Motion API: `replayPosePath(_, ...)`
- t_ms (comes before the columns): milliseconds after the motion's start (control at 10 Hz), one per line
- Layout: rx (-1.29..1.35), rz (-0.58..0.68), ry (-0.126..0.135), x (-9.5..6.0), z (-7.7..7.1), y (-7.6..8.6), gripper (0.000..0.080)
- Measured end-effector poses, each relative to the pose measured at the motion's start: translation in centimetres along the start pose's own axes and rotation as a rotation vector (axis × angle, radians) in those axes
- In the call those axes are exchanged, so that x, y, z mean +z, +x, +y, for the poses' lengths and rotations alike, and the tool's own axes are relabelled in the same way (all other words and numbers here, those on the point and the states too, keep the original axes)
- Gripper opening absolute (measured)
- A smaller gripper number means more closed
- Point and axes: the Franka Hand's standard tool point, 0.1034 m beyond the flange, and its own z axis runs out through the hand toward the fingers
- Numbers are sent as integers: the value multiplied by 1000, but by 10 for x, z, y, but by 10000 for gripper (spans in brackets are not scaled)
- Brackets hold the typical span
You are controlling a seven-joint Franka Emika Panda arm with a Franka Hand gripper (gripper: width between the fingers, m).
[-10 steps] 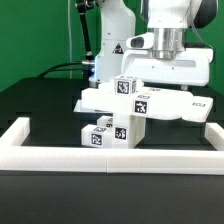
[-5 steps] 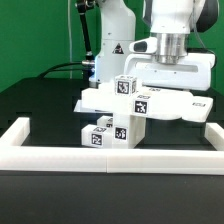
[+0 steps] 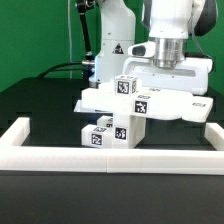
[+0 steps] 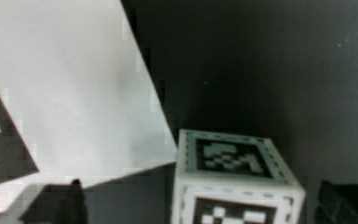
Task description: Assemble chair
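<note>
The gripper (image 3: 166, 66) is low behind the white chair parts (image 3: 135, 106), its jaws spread and holding nothing.

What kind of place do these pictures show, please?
Probably a robotics lab test bench, not a home. A black table is bordered by a low white wall, white furniture parts carry printed marker tags, and a white robot arm hangs behind them before a green backdrop.

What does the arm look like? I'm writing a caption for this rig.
The white, rounded Franka arm has a grey band above its wrist and a black logo on its base. Black cables hang behind it. Its dark fingertips edge the wrist view.
</note>
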Motion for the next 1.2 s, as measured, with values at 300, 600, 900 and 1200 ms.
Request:
replayPosePath(300,-1,-2,-2,1,0,-1,286)
replayPosePath(600,-1,-3,-2,1,0,-1,286)
replayPosePath(900,-9,-1,3,-2,-1,1,286)
replayPosePath(1200,-85,3,27,-20,-4,11,287)
